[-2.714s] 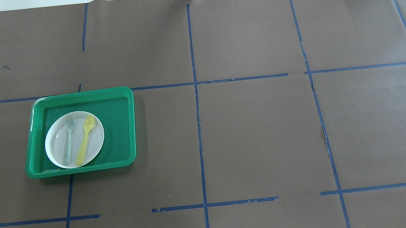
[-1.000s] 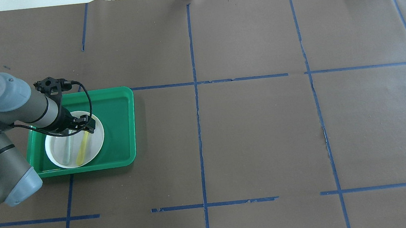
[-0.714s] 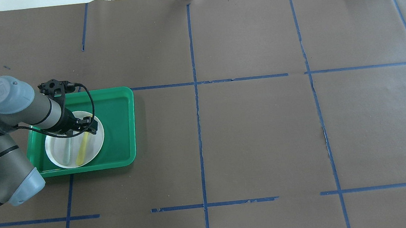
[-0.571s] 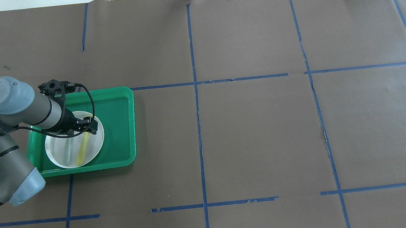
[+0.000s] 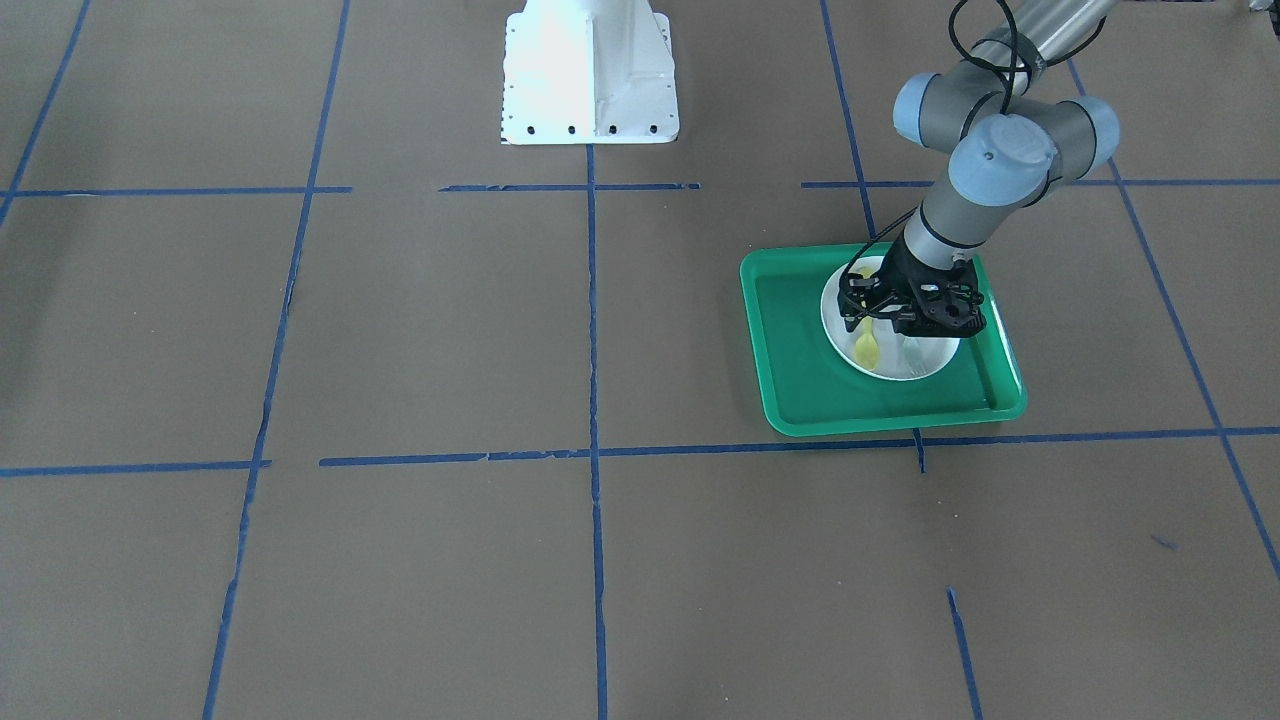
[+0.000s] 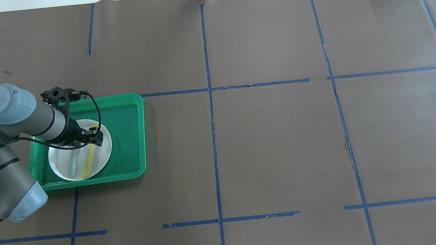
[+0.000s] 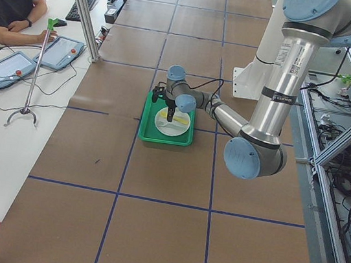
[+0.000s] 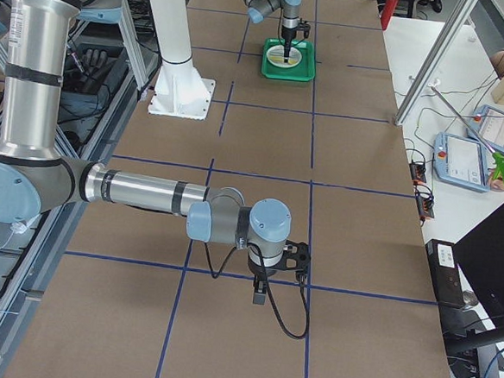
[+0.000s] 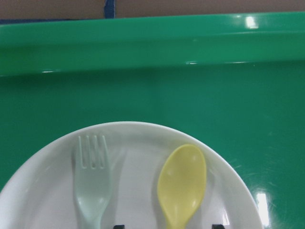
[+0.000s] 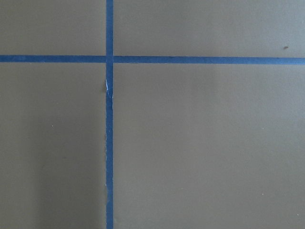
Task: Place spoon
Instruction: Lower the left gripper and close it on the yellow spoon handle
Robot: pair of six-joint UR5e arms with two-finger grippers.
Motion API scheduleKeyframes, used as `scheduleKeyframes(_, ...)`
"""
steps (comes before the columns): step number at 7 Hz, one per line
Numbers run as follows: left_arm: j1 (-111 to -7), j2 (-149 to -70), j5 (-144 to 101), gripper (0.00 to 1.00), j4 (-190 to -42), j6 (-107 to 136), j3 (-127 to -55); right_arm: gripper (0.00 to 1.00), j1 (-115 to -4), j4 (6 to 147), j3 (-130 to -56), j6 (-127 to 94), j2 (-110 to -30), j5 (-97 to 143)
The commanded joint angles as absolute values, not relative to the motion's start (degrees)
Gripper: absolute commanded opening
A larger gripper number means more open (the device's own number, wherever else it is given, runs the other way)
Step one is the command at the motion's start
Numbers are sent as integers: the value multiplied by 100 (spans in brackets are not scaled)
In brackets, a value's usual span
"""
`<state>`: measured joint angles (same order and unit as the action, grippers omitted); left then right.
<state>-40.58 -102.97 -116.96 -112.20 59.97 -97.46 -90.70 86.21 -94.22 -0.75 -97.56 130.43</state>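
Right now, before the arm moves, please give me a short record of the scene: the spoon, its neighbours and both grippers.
spoon: yellow, flat on the white plate, bowl end pointing away from the robot
fork: pale grey, same plate, beside the spoon, not touching it
tray: green, holds the plate
left gripper: open, low over the spoon, one fingertip on each side of its neck
right gripper: above bare table paper, far from the tray; open or shut cannot be told
task state: spoon not yet gripped

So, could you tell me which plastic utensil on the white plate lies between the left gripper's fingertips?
The yellow plastic spoon; the pale grey translucent fork lies outside them.
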Motion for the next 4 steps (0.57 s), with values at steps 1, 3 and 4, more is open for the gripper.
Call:
scheduleKeyframes(1, -4008, -10292, -11707, 68, -11206, 6003, -9738, 100, -9070, 8622, -9422, -79, -9756, 13043)
scheduleKeyframes(3, -3955, -10292, -11707, 68, -11197, 6003, -9738, 100, -9070, 8622, -9422, -79, -9756, 13043)
scheduleKeyframes(4, -3955, -10292, -11707, 65, -11180, 6012, -9764, 100, -9070, 8622, -9422, -79, -9756, 13043)
